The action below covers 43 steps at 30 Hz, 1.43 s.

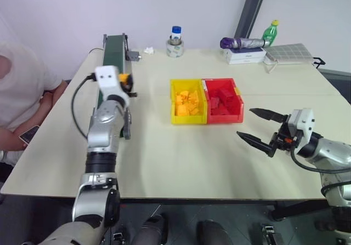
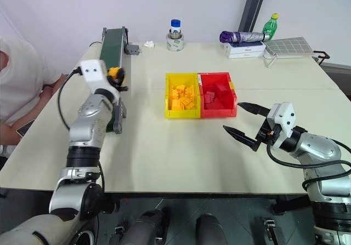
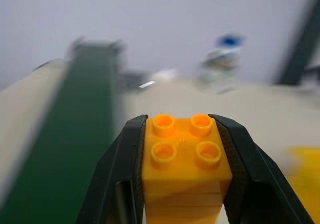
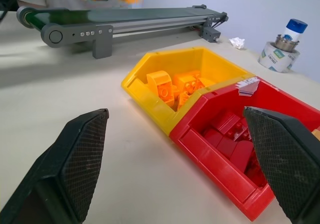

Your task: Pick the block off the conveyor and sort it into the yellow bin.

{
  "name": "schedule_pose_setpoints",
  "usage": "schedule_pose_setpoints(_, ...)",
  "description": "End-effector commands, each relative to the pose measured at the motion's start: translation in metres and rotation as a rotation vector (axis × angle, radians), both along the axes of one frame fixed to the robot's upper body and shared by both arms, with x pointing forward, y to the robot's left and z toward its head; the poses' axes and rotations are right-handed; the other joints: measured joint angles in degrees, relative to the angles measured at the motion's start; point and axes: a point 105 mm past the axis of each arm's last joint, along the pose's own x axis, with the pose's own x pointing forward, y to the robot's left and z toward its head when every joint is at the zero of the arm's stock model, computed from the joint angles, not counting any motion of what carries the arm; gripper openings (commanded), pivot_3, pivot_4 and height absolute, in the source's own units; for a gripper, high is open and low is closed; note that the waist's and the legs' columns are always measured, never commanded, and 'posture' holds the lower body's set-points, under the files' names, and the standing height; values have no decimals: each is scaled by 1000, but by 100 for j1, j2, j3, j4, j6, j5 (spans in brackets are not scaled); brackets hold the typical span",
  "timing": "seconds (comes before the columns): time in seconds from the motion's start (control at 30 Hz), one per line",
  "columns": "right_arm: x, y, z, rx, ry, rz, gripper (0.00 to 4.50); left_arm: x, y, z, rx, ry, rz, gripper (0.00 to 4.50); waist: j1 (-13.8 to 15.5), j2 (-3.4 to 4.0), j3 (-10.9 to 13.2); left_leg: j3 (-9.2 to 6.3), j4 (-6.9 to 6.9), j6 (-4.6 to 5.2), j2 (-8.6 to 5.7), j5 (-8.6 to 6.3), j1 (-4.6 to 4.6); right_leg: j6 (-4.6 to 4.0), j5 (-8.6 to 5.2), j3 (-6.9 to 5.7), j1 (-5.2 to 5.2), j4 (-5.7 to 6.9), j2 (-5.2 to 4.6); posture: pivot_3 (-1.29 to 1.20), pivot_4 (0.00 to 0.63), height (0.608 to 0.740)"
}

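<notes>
Block [image 3: 184, 169] sitting clamped between left gripper [image 3: 182, 184] fingers, raised above conveyor [image 1: 112, 56]. Block showing yellow-orange, four round studs on top. Left arm reaching forward beside belt, gripper tilting slightly upward. Right gripper [image 1: 262, 129] hovering over table [image 1: 181, 163] near bin [image 1: 187, 101], fingers spread wide, holding nothing.

Both arms are silver-grey metal with black joint rings. A white box-shaped wrist module sits behind each pincer, and a black cable loops from the left one down along the forearm. The left pincer [image 3: 182, 149] and right pincer [image 1: 262, 127] each have two black tapered fingers [image 4: 75, 164] with cross-hatched inner pads.
</notes>
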Motion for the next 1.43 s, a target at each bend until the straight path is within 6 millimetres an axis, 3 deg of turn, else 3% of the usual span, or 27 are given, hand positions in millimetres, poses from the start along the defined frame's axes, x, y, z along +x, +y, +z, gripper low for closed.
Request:
schedule_pose_setpoints(0.03, -2, 3, 14, -8, -58, 12, 4500, -5, -50, 17, -13, -38, -153, 1366, -2, 0, 0, 0, 1, 0, 0, 0, 0, 0, 0, 0, 0, 0, 0, 0, 150, 740)
schedule_pose_setpoints(0.17, -2, 4, 15, -9, -64, 10, 4500, 2, -99, 9, 7, -14, -245, 1366, -6, -2, 1, 0, 6, 1, 0, 0, 0, 1, 0, -3, 2, 1, 1, 0, 150, 740)
schedule_pose_setpoints(0.37, -8, 1, 15, -13, -66, -13, 4500, 12, -137, 11, -29, 14, -343, 1366, -11, -4, 3, 4, 4, 2, 1, 0, -1, 8, -2, -7, 0, 0, 0, 0, 150, 740)
schedule_pose_setpoints(0.57, -15, -3, 15, -15, -60, -39, 4500, 19, -126, 16, -12, -22, -299, 4352, -21, -4, 3, 5, 4, 3, 0, -1, -1, 13, -3, -7, 0, 0, 0, 0, 150, 740)
schedule_pose_setpoints(0.6, -15, -3, 14, -13, -59, -41, 4500, 17, -123, 18, -21, -33, -311, 4438, -19, -4, 3, 5, 5, 3, 0, -1, -1, 13, -3, -7, 0, 2, 1, 0, 150, 740)
schedule_pose_setpoints(0.8, -13, -2, 14, -8, -58, -39, 4500, 4, -91, 17, -21, -75, -288, 4438, -29, -3, 2, 4, 5, 3, 0, -1, 0, 12, -3, -6, 0, 0, 1, 0, 150, 740)
schedule_pose_setpoints(0.9, -11, -1, 14, -9, -57, -27, 4500, -14, -72, 12, 6, -79, -328, 4438, -36, -2, 2, 4, 3, 3, 2, -1, 1, 11, -3, -3, -2, 6, 3, 0, 150, 740)
schedule_pose_setpoints(1.13, -8, 0, 13, -12, -48, -4, 4500, -94, -21, 5, 127, -78, -561, 4438, -37, 4, -1, 4, 2, 2, 8, -1, 2, -15, -14, 5, -6, 8, 5, 0, 150, 740)
schedule_pose_setpoints(1.2, -7, 0, 12, -16, -45, 3, 4500, -108, 2, -6, 186, -28, -565, 4438, -25, 5, -2, 4, 2, 2, 8, -1, 3, -19, -15, 6, -5, 8, 3, 0, 150, 740)
schedule_pose_setpoints(1.3, -6, 0, 12, -18, -44, 11, 4500, -114, 33, -19, 253, 29, -509, 4438, -20, 7, -3, 4, 0, 1, 9, -2, 5, -26, -14, 9, -1, 7, 2, 0, 150, 740)
schedule_pose_setpoints(1.43, -5, 2, 13, -18, -47, 20, 4500, -115, 65, -18, 272, 32, -436, 4438, -16, 7, -3, 3, -6, 1, 12, -3, 0, -28, -14, 10, -2, 7, -1, 0, 150, 740)
